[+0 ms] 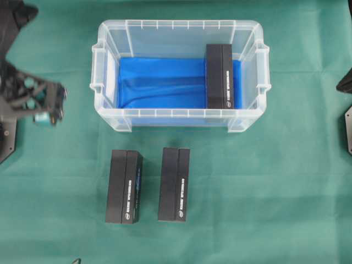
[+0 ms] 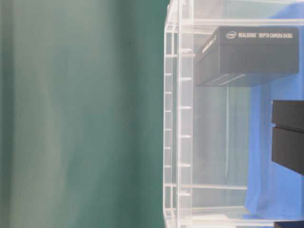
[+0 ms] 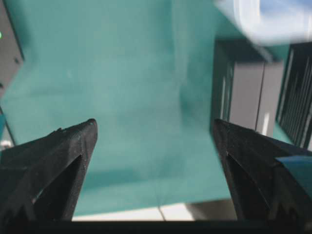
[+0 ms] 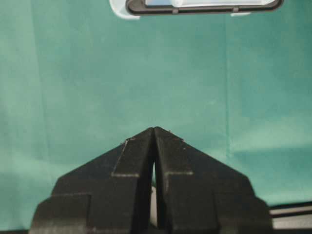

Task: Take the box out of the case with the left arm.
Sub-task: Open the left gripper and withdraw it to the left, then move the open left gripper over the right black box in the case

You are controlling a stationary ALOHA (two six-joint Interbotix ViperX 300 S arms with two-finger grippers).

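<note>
The case (image 1: 104, 60) is a clear plastic bin on the green cloth, with a blue cloth (image 1: 159, 82) lining its bottom. One black box (image 1: 220, 77) lies inside at its right end and shows through the wall (image 2: 251, 54) in the table-level view. My left gripper (image 1: 48, 113), with teal pads, hangs left of the case, outside it. It is open (image 3: 153, 124) with only green cloth between its fingers. My right gripper (image 4: 154, 129) is shut on nothing, over bare cloth away from the case (image 4: 204, 6).
Two more black boxes (image 1: 124, 187) (image 1: 174, 184) lie side by side on the cloth in front of the case; the left wrist view catches them (image 3: 248, 97) at its right. Part of the right arm (image 1: 346, 82) shows at the right edge.
</note>
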